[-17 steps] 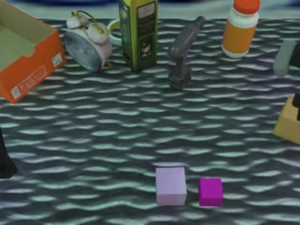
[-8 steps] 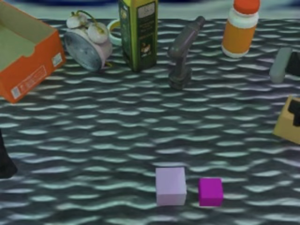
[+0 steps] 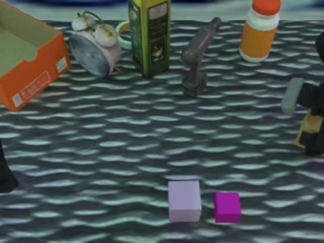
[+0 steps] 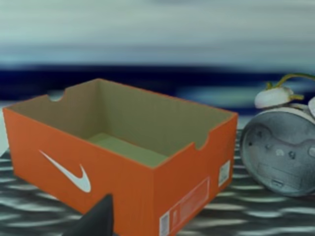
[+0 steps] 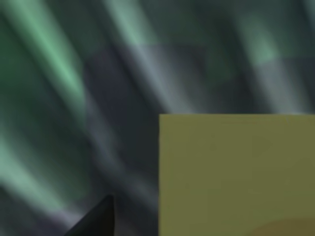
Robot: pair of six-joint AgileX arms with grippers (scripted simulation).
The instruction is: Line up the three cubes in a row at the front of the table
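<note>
My right gripper (image 3: 315,124) hangs at the right edge of the table (image 3: 152,131) in the top view, directly over the mustard yellow cube (image 3: 305,132), of which only a sliver shows past the dark arm; whether the fingers stand apart or together on it I cannot tell, since the top view cuts them off at its edge and the right wrist view catches only one dark fingertip (image 5: 96,219). That wrist view gives what the top view hides: the yellow cube's flat top face (image 5: 236,172) fills the near field, its edges running square to the camera, so I judge the cube lies just below the gripper, offset to one side rather than centred. The pale lilac cube (image 3: 184,200) and the small magenta cube (image 3: 227,207) sit just beside each other at the front, apart by a narrow gap, well to the left of the yellow one; the row's open slot appears to lie on either flank. My left arm (image 3: 6,174) stays parked at the left edge, far from all three cubes; its wrist view faces the orange box (image 4: 123,162) and an alarm clock (image 4: 280,157).
</note>
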